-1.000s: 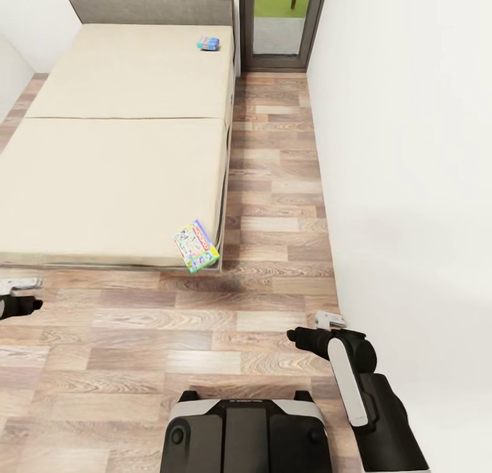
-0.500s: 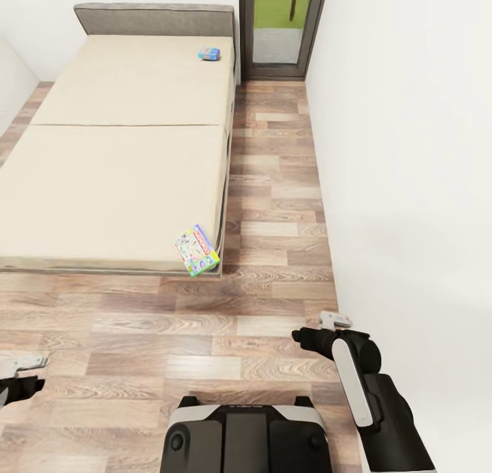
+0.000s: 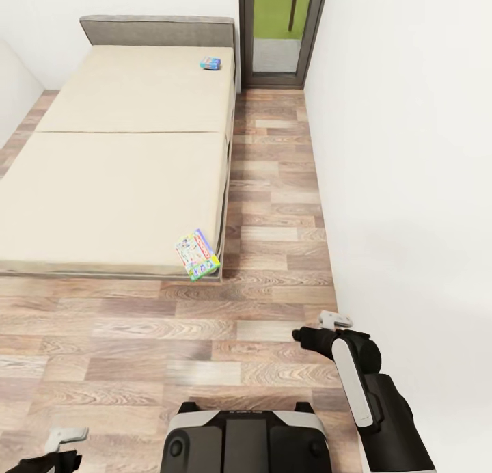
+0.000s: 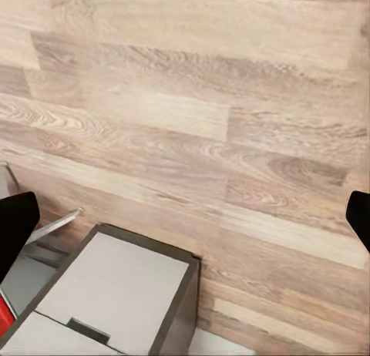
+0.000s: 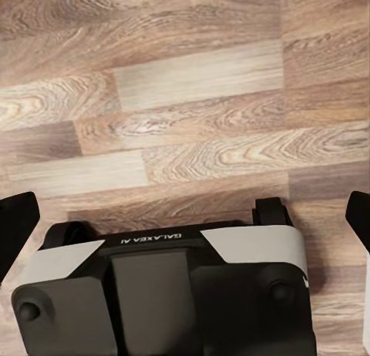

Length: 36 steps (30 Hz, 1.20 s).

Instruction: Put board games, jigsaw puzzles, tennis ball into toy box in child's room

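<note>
Presently both grippers are empty, fingers spread wide: left gripper [image 4: 185, 209] over the wood-plank floor [image 3: 273, 186], right gripper [image 5: 185, 209] above the robot's black-and-white base [image 5: 166, 283]. A colourful flat board game box [image 3: 197, 253] overhangs the cream bed's [image 3: 116, 172] near right corner; a careless approach could knock it off. A small blue box [image 3: 211, 63], visible from the head camera, lies far right, near the headboard.

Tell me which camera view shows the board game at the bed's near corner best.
The head view: the board game lies on the bed, overhanging its near right corner, colourful cover up. The left and right wrist views look down at the wooden floor and the robot's base instead.
</note>
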Motion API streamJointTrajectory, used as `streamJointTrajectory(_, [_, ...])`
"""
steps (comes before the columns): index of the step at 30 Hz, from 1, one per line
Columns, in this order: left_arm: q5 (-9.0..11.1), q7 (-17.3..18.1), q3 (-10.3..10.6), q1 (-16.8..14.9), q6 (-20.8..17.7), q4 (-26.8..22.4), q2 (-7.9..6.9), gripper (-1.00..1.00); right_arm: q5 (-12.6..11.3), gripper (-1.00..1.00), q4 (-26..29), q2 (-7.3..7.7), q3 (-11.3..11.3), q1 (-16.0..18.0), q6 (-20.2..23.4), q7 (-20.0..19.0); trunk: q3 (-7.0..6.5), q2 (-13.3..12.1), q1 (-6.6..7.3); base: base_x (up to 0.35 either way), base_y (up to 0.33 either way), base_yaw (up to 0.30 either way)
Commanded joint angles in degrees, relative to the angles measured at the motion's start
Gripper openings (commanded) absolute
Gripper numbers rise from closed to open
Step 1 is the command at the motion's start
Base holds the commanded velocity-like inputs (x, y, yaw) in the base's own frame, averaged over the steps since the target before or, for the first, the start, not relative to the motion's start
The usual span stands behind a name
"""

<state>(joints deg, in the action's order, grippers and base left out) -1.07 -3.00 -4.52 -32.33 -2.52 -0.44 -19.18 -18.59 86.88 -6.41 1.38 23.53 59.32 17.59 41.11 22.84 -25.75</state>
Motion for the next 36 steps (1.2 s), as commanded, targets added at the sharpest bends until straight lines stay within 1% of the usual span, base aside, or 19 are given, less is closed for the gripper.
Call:
streamJointTrajectory(1, [-0.1,-0.6,-0.4,0.5,0.1,0.0,0.53,1.00,-0.6,1.00,0.0,-0.01,0.0,0.0,-0.2,0.6,-0.04,0.1,-0.04,0.000,0.000,0.000])
streamJointTrajectory(3, [-0.1,-1.7,-0.4,2.4,2.6,0.0,2.78,1.00,-0.7,1.00,0.0,-0.01,0.0,0.0,-1.8,0.5,-0.23,0.1,-0.04,0.000,0.000,0.000])
streamJointTrajectory(5, [-0.1,-2.1,-0.3,3.4,3.8,0.0,4.01,1.00,-0.7,1.00,0.0,-0.01,0.0,0.0,-2.4,0.5,-0.42,0.1,-0.04,0.000,0.000,0.000])
streamJointTrajectory(6, [-0.1,-2.3,-0.3,4.4,4.7,0.0,5.17,1.00,-0.8,1.00,-0.1,-0.01,0.0,0.0,-2.8,0.5,-0.51,0.1,-0.04,0.000,0.000,0.000])
streamJointTrajectory(10, [-0.2,-2.6,-0.3,6.7,5.8,0.0,7.17,1.00,-0.8,1.00,-0.5,0.04,-0.1,0.0,-3.3,0.5,-0.89,0.1,-0.04,0.000,0.000,0.000])
streamJointTrajectory(16, [-0.1,-2.5,-0.2,9.4,6.3,0.0,8.98,1.00,-0.6,1.00,-2.2,0.02,-0.2,0.0,-3.5,0.5,-1.46,0.1,-0.04,0.000,0.000,0.000])
streamJointTrajectory(17, [-0.2,-2.5,-0.2,10.5,6.3,0.0,9.57,1.00,-0.6,1.00,-2.6,0.01,-0.2,0.0,-3.6,0.6,-1.55,0.1,-0.04,0.000,0.000,0.000])
streamJointTrajectory(18, [-0.2,-2.5,-0.2,11.0,6.4,0.0,9.86,1.00,-0.6,1.00,-2.8,0.01,-0.2,0.1,-3.7,0.6,-1.65,0.1,-0.04,0.000,0.000,0.000])
streamJointTrajectory(25, [0.1,-2.4,-0.2,14.6,6.4,0.1,11.31,1.00,-0.6,1.00,-3.3,0.04,-0.3,0.1,-4.0,0.6,-2.31,0.1,-0.04,0.000,0.000,0.000])
streamJointTrajectory(26, [0.1,-2.4,-0.3,15.6,6.5,0.1,11.82,1.00,-0.6,1.00,-3.3,0.06,-0.3,0.1,-4.1,0.6,-2.40,0.1,-0.04,0.000,0.000,0.000])
streamJointTrajectory(29, [0.1,-2.4,-0.3,17.0,6.5,0.1,12.72,1.00,-0.6,1.00,-3.3,0.07,-0.3,0.1,-4.1,0.6,-2.69,0.1,-0.04,0.000,0.000,0.000])
streamJointTrajectory(30, [0.1,-2.4,-0.3,17.9,6.5,0.1,13.31,1.00,-0.6,1.00,-3.4,0.06,-0.3,0.1,-4.1,0.6,-2.78,0.1,-0.04,0.000,0.000,0.000])
streamJointTrajectory(33, [0.1,-2.4,-0.3,19.0,6.5,0.1,14.19,1.00,-0.6,1.00,-3.4,0.06,-0.3,0.1,-4.1,0.6,-3.06,0.1,-0.04,0.000,0.000,0.000])
streamJointTrajectory(34, [0.1,-2.4,-0.3,19.5,6.5,0.1,14.76,1.00,-0.6,1.00,-3.6,0.03,-0.3,0.1,-4.2,0.6,-3.16,0.1,-0.04,0.000,0.000,0.000])
streamJointTrajectory(36, [0.1,-2.4,-0.3,20.0,6.5,0.1,15.38,1.00,-0.6,1.00,-4.0,0.03,-0.3,0.1,-4.6,0.6,-3.35,0.1,-0.04,0.000,0.000,0.000])
